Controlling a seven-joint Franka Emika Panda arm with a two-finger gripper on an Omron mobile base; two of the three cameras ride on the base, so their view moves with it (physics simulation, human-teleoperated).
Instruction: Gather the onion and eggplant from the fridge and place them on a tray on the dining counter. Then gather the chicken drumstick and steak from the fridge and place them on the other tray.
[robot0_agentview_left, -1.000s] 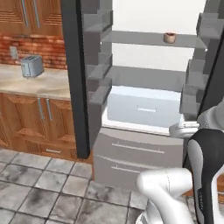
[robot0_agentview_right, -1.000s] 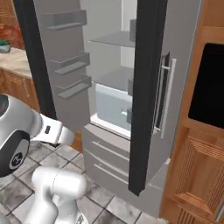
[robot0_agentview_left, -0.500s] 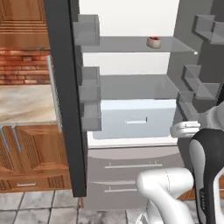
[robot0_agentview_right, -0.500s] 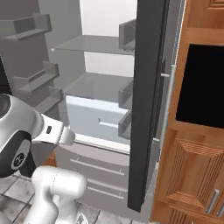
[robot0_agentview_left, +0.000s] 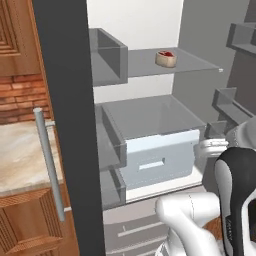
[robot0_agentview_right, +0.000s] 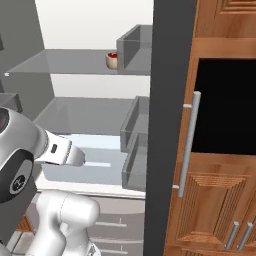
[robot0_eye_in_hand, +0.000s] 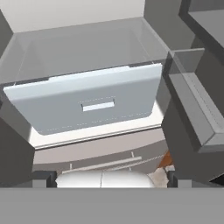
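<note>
**Now you face the open fridge, gripper empty**

You are looking straight into the fridge (robot0_agentview_left: 150, 60) with both doors swung wide. The left door's dark edge (robot0_agentview_left: 70, 125) stands close in the left base view, its silver bar handle (robot0_agentview_left: 50, 165) beside a slice of marbled worktop (robot0_agentview_left: 22, 160) and brick wall. In the right base view the right door's edge (robot0_agentview_right: 167, 125) fills the middle, with its own bar handle (robot0_agentview_right: 189, 142) in front of wooden cabinets and a black oven window (robot0_agentview_right: 227, 107).

On the upper glass shelf (robot0_agentview_left: 150, 64) you can see the steak (robot0_agentview_left: 166, 58), a small pale-rimmed piece with red on top, sitting about midway back and right of centre. From the right base view the same piece (robot0_agentview_right: 113, 60) sits just beside the door bin at shelf height. Nothing touches it.

Below the shelf there is a second glass shelf, and under that a pale blue-white crisper drawer (robot0_agentview_left: 157, 160) with a slot handle, seen straight on in the hand view (robot0_eye_in_hand: 87, 105). Grey door bins (robot0_eye_in_hand: 192, 109) flank it.

Your gripper (robot0_eye_in_hand: 111, 177) sits low in front of the drawer with its jaws spread fully apart, holding nothing; the two dark fingertips (robot0_eye_in_hand: 45, 177) just show at the bottom corners of the hand view. It is well below the steak's shelf.
</note>
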